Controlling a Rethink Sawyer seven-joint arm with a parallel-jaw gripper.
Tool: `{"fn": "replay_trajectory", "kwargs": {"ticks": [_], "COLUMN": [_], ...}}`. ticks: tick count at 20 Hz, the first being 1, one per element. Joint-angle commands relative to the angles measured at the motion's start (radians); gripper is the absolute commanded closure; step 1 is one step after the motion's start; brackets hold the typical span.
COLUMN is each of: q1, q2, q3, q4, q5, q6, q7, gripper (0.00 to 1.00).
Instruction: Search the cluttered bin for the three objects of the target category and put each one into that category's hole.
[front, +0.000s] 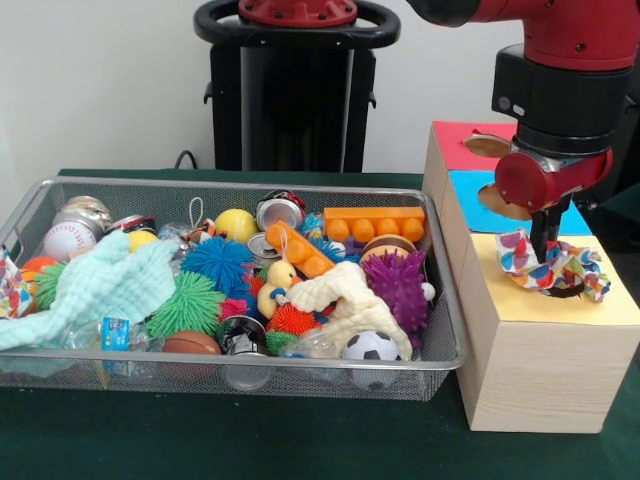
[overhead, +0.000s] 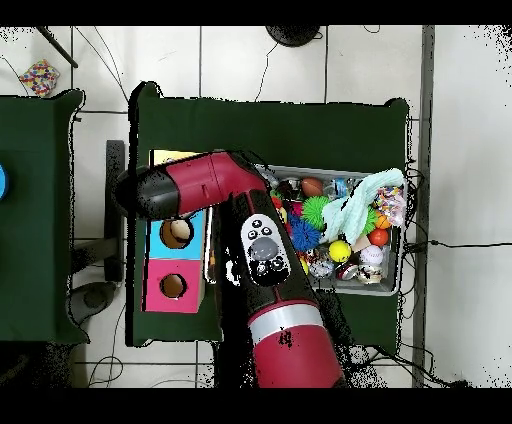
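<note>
Claw (front: 548, 250) sits low over the box's (front: 530, 370) yellow hole; its opening can't be told. Crumpled patterned cloth (front: 556, 266) drapes there. Mesh bin (front: 40, 205) is packed full, green tabletop (front: 250, 440) in front bare

Red arm (front: 560, 60) reaching down, wrist vertical, fingers (front: 548, 240) hidden
</note>
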Motion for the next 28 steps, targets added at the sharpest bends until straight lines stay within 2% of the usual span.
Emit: {"fn": "replay_trajectory", "kwargs": {"ticks": [1,5,15,28], "q1": [-0.046,-0.061,-0.067,0.014], "q2": [0.048,0.062,0.121,0.206], "q3": [-0.017,-0.007,0.004,-0.093], "q4": [0.032,0.058,0.084,0.018], "q5": [-0.041,-0.042,-0.033,-0.052], "q6": [-0.006,-0.105,-0.275,-0.224], "q7": [0.047,0.074,0.128,0.14], "gripper": [1.0,1.0,1.0,1.0]}}
